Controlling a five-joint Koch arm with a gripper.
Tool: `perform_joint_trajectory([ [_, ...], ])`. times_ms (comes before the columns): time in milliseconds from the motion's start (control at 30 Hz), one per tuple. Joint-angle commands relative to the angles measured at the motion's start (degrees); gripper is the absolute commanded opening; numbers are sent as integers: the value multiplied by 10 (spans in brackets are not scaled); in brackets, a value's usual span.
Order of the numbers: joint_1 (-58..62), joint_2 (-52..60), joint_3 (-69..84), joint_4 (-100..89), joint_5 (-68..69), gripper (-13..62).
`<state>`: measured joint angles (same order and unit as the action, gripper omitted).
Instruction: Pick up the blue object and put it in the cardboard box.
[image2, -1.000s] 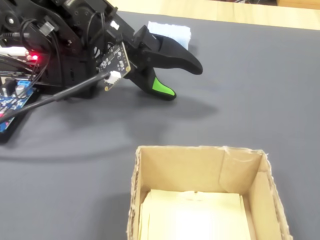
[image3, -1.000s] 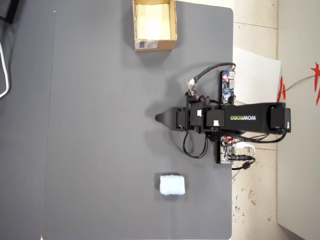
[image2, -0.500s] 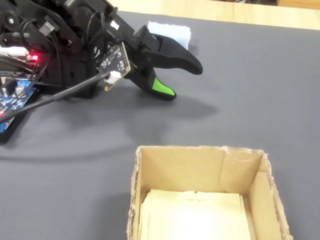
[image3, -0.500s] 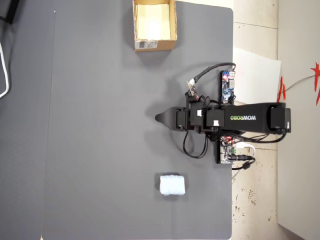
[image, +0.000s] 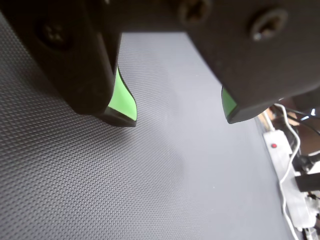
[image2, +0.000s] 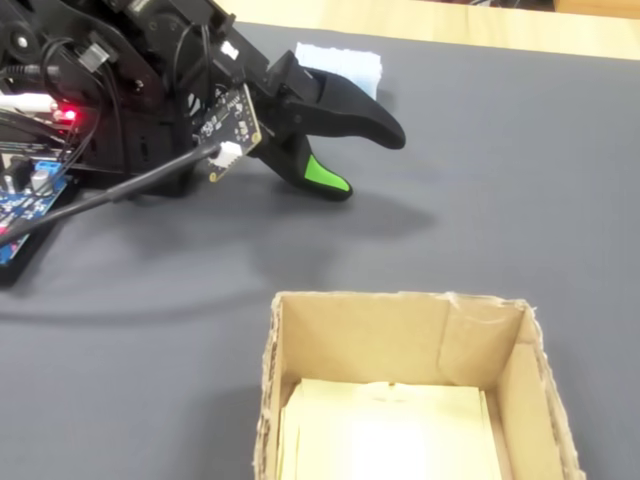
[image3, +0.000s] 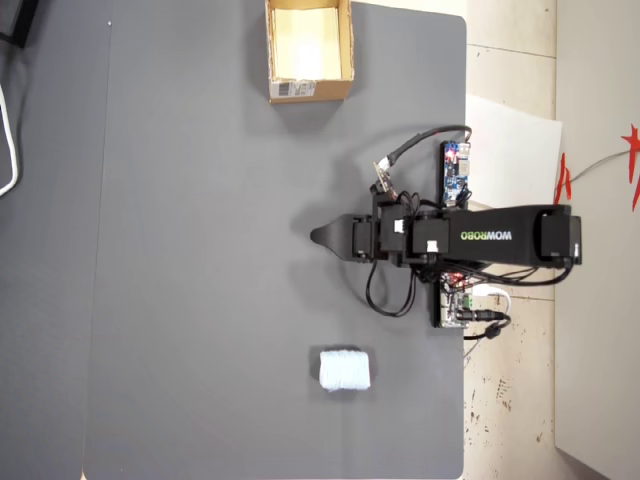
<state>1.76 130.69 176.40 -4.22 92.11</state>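
dark grey textured mat (image3: 200, 250) covers the table. on it the arm (image3: 500, 238) stretches out low, and its gripper (image2: 368, 158) points toward the middle of the mat. the jaws stand apart with nothing between them: in the wrist view the gripper (image: 182, 115) shows two black tips lined with green pads (image: 122, 97), a plain stretch of mat in the gap. in the fixed view the upper jaw is raised above the lower one, whose green pad (image2: 322, 173) faces up.

the block (image3: 345, 370) lies flat on the mat in the overhead view, toward the bottom edge, well apart from the gripper (image3: 322, 237) and off to its side. in the fixed view the block (image2: 340, 66) sits behind the gripper, partly hidden by it.

the box (image3: 273, 45) stands open at the top edge of the mat in the overhead view, a white label (image3: 297, 90) on its outer side, well apart from both gripper and block. in the fixed view the box (image2: 400, 335) is nearest the camera, flaps upright, pale yellowish floor showing, nothing else seen in it.

a blue circuit board (image3: 456, 172) sits by the arm's base at the mat's edge.
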Motion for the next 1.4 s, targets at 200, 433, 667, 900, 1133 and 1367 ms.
perform_joint_trajectory([
  [200,-1,49,23,24,12,337],
  [433,-4,49,21,24,15,337],
  [667,-29,49,9,33,64,337],
  [900,-83,47,-31,68,65,336],
  [1133,-123,44,-95,127,94,332],
  [1367,-182,33,-143,167,111,331],
])
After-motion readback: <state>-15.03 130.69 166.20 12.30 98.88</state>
